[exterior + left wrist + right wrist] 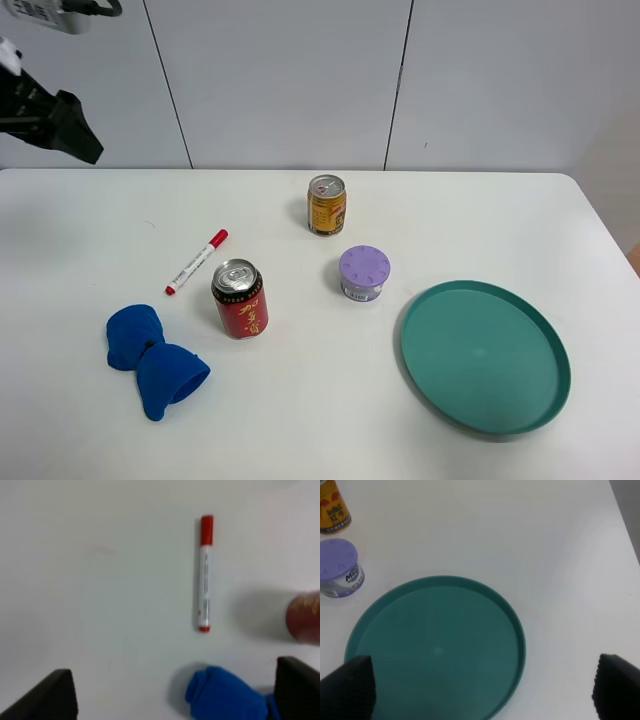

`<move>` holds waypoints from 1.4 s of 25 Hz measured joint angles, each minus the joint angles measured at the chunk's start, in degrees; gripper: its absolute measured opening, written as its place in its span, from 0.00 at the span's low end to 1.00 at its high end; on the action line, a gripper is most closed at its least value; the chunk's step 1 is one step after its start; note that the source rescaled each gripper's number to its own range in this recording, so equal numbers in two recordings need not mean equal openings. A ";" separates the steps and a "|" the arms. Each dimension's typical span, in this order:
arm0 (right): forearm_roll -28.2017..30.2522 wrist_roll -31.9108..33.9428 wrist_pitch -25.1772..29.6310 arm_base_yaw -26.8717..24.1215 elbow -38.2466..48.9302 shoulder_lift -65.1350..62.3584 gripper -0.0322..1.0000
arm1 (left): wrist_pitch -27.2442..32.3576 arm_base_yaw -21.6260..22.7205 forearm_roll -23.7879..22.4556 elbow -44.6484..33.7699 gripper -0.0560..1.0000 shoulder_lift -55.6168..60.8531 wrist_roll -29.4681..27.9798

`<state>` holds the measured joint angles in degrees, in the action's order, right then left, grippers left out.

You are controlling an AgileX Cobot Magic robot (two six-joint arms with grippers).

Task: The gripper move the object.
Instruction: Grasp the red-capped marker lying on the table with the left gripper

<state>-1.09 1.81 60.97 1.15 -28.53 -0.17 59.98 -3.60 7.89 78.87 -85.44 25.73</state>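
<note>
The task looks barely begun. At the far left, the left gripper hangs high above the tabletop with its jaws wide apart and nothing between them, looking down on the marker pen. The pen lies flat and untouched on the left half of the tabletop, red cap pointing far and right. It is just beyond a blue cloth-like bundle and close to, but clear of, the red drink can on its right. Reaching down, closing on the pen, lifting it and setting it somewhere are all left to do, and the task does not say where it should go. Further right stand a gold drink can toward the far side and a small purple-lidded tub, then a round teal tray at the near right, with nothing on it. The right gripper hovers on the near side of that tray, its jaws also spread and holding nothing. The tabletop is plain white with rounded corners, and behind it runs a wall of pale panels with dark seams.
</note>
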 joint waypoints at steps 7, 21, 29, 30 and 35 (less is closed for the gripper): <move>0.00 0.00 0.00 0.00 0.00 0.00 1.00 | -3.45 0.00 3.73 0.19 1.00 -10.13 2.67; 0.00 0.00 0.00 0.00 0.00 0.00 1.00 | -17.87 -13.17 -1.42 0.25 0.96 -25.44 2.93; 0.00 0.00 0.00 0.00 0.00 0.00 1.00 | -22.93 -13.63 -2.31 0.25 0.96 -32.74 2.89; 0.00 0.00 0.00 0.00 0.00 0.00 1.00 | -23.73 -13.63 -2.32 0.25 0.96 -33.25 2.89; 0.00 0.00 0.00 0.00 0.00 0.00 1.00 | -26.36 -13.63 -4.35 0.25 0.96 -35.76 2.00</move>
<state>-1.09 1.81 60.97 1.15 -28.53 -0.17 33.61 -17.23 3.55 79.12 -121.21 27.73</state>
